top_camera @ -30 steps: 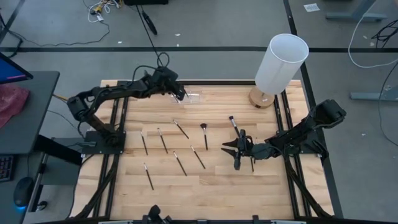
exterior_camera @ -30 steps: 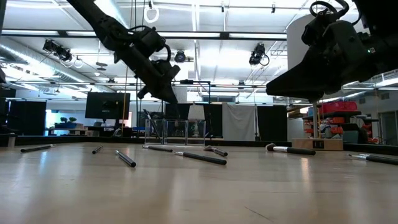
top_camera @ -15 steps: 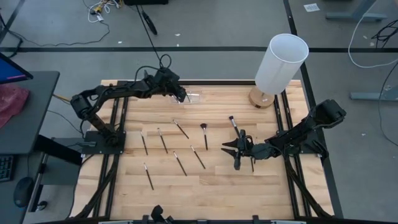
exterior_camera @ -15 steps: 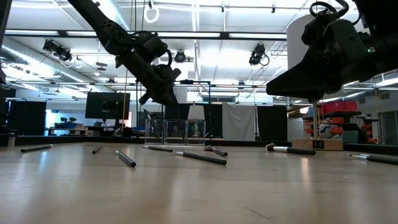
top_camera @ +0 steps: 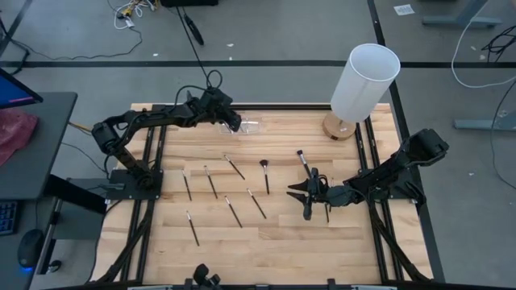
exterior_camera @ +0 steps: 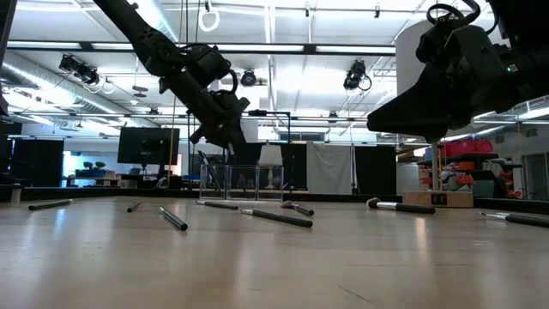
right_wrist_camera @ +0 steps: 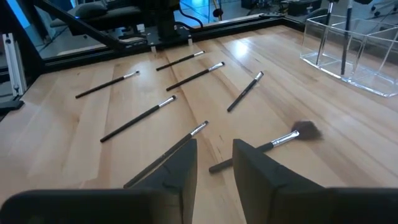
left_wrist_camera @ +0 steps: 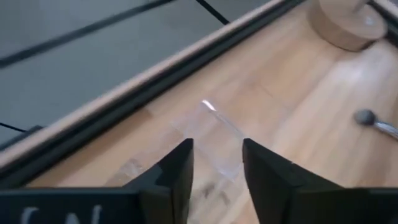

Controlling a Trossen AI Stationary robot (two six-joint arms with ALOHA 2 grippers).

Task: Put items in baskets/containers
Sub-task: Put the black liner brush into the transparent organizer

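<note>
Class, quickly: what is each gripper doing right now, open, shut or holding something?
Left gripper: open, empty, above the clear organiser.
Right gripper: open, empty, over the brushes on the table.

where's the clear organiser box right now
In the high view the clear organiser box sits at the table's far edge, left of the white cylinder, directly beside the left gripper, with the brushes lying nearer the camera.
</note>
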